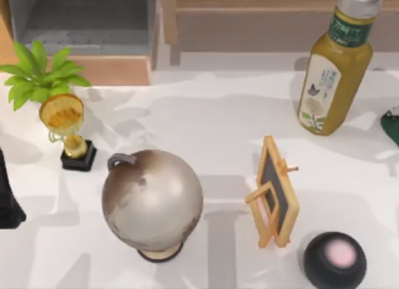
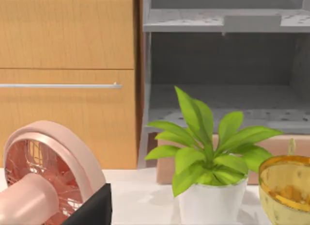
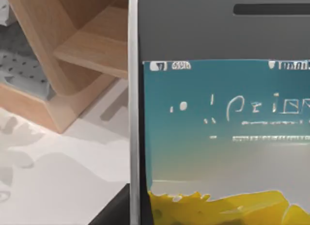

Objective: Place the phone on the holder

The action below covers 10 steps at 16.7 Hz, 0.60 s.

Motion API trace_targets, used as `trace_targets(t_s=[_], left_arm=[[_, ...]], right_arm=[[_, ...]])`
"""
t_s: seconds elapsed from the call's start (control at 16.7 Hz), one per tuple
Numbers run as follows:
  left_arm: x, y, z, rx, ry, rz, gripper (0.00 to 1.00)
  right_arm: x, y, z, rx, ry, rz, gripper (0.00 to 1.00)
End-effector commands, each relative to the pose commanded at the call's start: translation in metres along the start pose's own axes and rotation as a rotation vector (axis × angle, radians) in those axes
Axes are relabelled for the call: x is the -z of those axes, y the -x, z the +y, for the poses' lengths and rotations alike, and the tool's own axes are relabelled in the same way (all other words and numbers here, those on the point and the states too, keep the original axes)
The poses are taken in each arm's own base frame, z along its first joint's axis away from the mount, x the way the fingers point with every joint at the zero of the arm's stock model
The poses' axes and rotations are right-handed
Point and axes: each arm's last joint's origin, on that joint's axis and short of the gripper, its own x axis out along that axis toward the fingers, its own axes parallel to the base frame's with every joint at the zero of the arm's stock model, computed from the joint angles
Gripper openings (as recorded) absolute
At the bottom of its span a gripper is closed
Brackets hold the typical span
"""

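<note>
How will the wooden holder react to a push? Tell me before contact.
The holder looks like a thin wooden easel on slim legs, so probably light and stiff. It stands upright on a narrow footing, so a push could tip it. On the smooth white table it may also slide.

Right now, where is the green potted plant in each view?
Top view: potted plant at the table's far left, just behind the gold trophy.
Left wrist view: plant at centre, trophy cup beside it.
Right wrist view: the phone up close.
Shared landmark: the trophy.
</note>
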Motion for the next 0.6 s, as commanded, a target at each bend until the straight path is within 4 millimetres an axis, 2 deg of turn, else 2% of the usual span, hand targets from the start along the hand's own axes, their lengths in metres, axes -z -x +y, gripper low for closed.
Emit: trace_targets(t_s=[0.18,0.36,0.6], left_arm=[[0.000,0.000,0.000,0.000,0.000,0.000,1.00],[0.000,0.000,0.000,0.000,0.000,0.000,1.00],[0.000,0.000,0.000,0.000,0.000,0.000,1.00]], right_arm=[[0.045,0.024,-0.028,0.069,0.044,-0.064,0.00],[0.084,0.045,-0.045,0.130,0.090,-0.112,0.00],[0.116,0.064,-0.055,0.185,0.136,-0.150,0.00]])
